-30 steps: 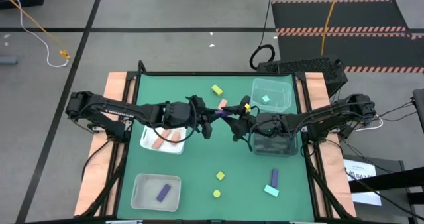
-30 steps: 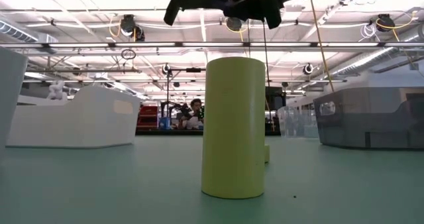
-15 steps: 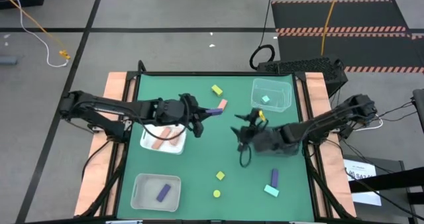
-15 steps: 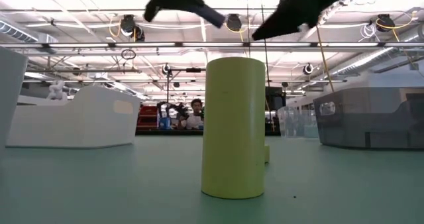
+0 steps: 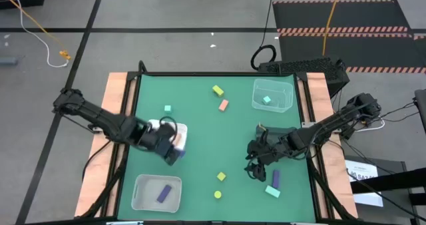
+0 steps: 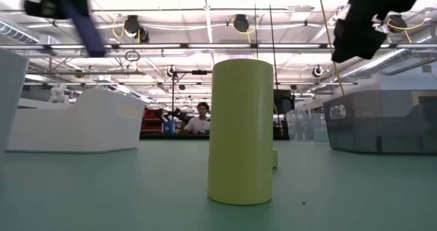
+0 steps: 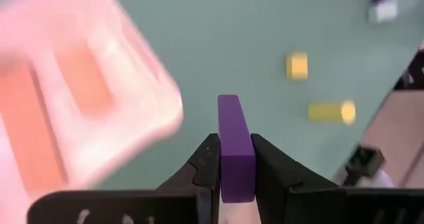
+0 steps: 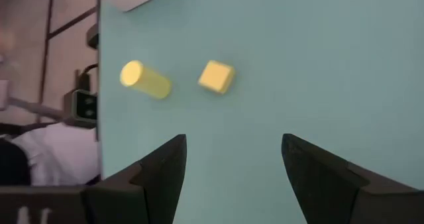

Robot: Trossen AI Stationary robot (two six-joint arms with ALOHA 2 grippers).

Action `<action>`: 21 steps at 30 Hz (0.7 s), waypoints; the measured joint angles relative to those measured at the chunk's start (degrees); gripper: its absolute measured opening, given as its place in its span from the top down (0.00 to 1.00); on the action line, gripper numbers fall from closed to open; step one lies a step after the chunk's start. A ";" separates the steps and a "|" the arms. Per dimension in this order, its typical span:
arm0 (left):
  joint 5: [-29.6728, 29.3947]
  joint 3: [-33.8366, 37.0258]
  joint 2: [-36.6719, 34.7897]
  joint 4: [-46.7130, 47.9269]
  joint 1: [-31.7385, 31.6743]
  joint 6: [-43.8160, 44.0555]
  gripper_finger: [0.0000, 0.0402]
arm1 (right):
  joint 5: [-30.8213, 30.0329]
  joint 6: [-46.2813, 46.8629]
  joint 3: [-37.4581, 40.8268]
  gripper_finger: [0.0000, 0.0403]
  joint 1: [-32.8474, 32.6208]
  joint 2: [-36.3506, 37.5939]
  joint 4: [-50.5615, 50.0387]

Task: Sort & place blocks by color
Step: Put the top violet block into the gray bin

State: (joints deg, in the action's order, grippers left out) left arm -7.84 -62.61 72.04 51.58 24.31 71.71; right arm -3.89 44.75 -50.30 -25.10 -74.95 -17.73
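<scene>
While the left pincer clamps a purple bar between its two dark fingers, the block stands out plainly: a short, matte, square-ended bar in deep violet, pointing straight out past the fingertips. From above, that pincer sits over the edge of the white tray, whose blurred pink contents lie just beside the held bar in the wrist view.

Over to the right pincer: its fingers stand apart with nothing between them, bare green worktop showing in the gap. Ahead of it lie a yellow cube and, next to that, a yellow cylinder standing upright, both matte and well clear of the fingertips. From above, this pincer hovers between those two yellow pieces and a second purple bar, which touches a mint green block near the worktop's edge.

Farther from both pincers, a salmon pink block and a yellow block lie close together, one small mint cube sits alone, another mint cube rests in the clear tray, and a purple bar lies in the near tray.
</scene>
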 joint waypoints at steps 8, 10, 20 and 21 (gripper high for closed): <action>-1.27 1.24 0.21 2.40 13.91 21.06 0.86 | -0.47 3.87 0.00 0.41 -2.99 -1.88 2.22; -1.59 2.16 1.20 2.25 16.19 25.20 0.86 | -0.80 3.47 0.02 0.41 -4.03 -3.49 4.89; -0.24 4.00 7.23 -1.94 22.51 32.56 0.85 | -0.99 -2.41 0.02 0.41 -5.93 -14.24 24.18; -0.17 4.00 7.67 -2.58 22.76 32.52 0.83 | -0.99 -3.20 0.04 0.41 -5.93 -15.41 26.10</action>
State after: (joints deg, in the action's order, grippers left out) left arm -8.01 -58.61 79.72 49.00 47.07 104.23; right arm -4.89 41.55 -50.26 -31.03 -90.35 8.36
